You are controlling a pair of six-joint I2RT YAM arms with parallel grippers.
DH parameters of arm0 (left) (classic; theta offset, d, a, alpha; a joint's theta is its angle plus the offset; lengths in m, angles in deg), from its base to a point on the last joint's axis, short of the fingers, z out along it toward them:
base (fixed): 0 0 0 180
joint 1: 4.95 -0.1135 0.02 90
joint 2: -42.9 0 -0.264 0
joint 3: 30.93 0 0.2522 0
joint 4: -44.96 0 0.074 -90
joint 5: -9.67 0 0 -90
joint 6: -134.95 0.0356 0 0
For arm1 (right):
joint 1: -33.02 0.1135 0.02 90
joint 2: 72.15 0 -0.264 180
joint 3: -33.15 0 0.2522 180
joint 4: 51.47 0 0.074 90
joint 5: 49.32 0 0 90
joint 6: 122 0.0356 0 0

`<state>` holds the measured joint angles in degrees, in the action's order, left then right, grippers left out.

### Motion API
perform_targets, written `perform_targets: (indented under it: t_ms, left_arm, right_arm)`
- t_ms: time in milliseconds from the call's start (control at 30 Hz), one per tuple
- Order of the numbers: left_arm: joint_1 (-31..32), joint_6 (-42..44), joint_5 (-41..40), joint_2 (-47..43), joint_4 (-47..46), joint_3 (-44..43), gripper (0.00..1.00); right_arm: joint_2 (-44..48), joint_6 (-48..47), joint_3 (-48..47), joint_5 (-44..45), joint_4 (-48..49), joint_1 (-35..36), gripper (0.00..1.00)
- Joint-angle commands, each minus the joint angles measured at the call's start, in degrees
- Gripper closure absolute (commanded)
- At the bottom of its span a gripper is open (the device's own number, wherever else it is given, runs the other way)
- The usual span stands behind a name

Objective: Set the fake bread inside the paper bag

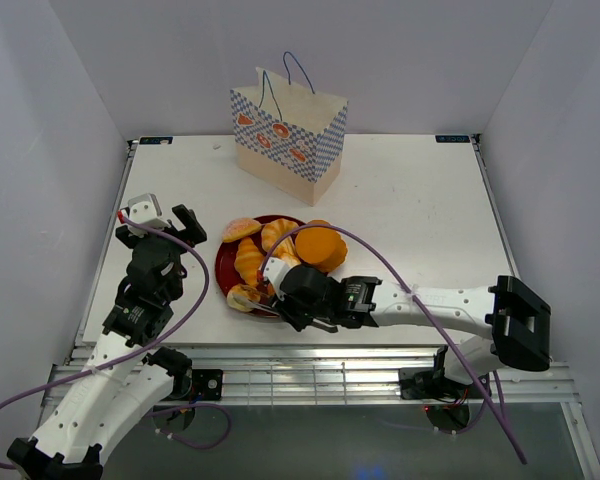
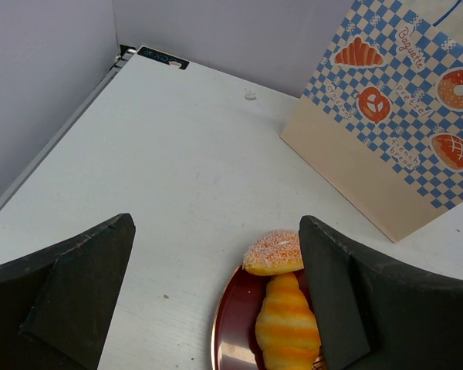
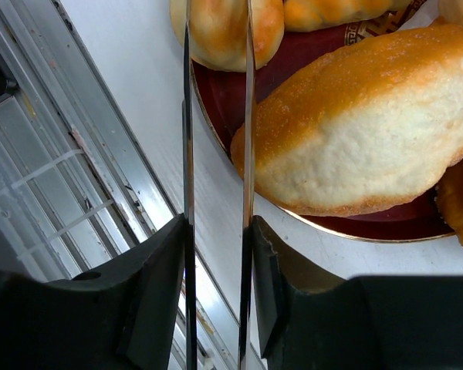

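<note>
White walls close round a white table (image 1: 400, 220), and at its near edge the right gripper (image 3: 217, 154) hangs with its two thin metal fingers standing close together, only a narrow slit between them. Their tips run out of the wrist view, so I cannot tell whether they nip anything. Just beyond the slit sits a small round golden roll (image 3: 224, 27), and just to one side an oblong cream-bellied loaf (image 3: 355, 131). Both belong to the fake bread heaped on a dark red round plate (image 3: 347, 221), whose rim passes right under the fingers. That is the likely trouble: blades this slim may catch the rim and drag or tip the plate, or squeeze off the rounded roll so it pops away. Farther out, just beyond the plate, the upright beige paper bag with blue-white checks (image 1: 288, 135) stands unsupported; a clumsy drop could knock it over, or its cord handles could foul the mouth. The left gripper (image 1: 165, 222), fingers spread wide on nothing, hovers beside the plate, apart from it.
</note>
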<state>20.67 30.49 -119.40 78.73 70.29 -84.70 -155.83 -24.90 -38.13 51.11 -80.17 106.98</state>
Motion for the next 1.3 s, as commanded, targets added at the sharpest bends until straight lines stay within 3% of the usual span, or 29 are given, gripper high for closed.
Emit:
perform_targets:
  t_ms: [0, 233, 533, 833, 1067, 1267]
  left_arm:
    - [0.3, -0.2, 0.7, -0.6, -0.1, -0.2, 0.02]
    - [0.3, -0.3, 0.7, -0.4, -0.1, -0.2, 0.02]
    - [0.3, -0.3, 0.7, -0.4, -0.1, -0.2, 0.02]
    - [0.3, -0.6, 0.7, -0.7, 0.1, -0.2, 0.02]
    - [0.3, -0.9, 1.2, -1.1, 0.1, -0.2, 0.02]
    - [0.6, -1.1, 1.8, -1.1, 0.3, -0.3, 0.02]
  right_arm:
    - [3.3, 0.3, 0.0, 1.4, 0.5, 0.3, 0.62]
    - [9.5, 0.1, -0.1, -2.0, 2.4, 0.3, 0.74]
    - [17.1, 1.1, 0.5, -4.9, 3.9, 0.2, 0.75]
    - [24.8, 0.6, 0.5, 5.4, 4.7, -1.4, 0.75]
    - [29.1, 2.0, 0.3, 14.0, 6.8, -7.7, 0.73]
    - [32.1, 3.7, -0.1, 12.8, 12.2, -20.9, 0.74]
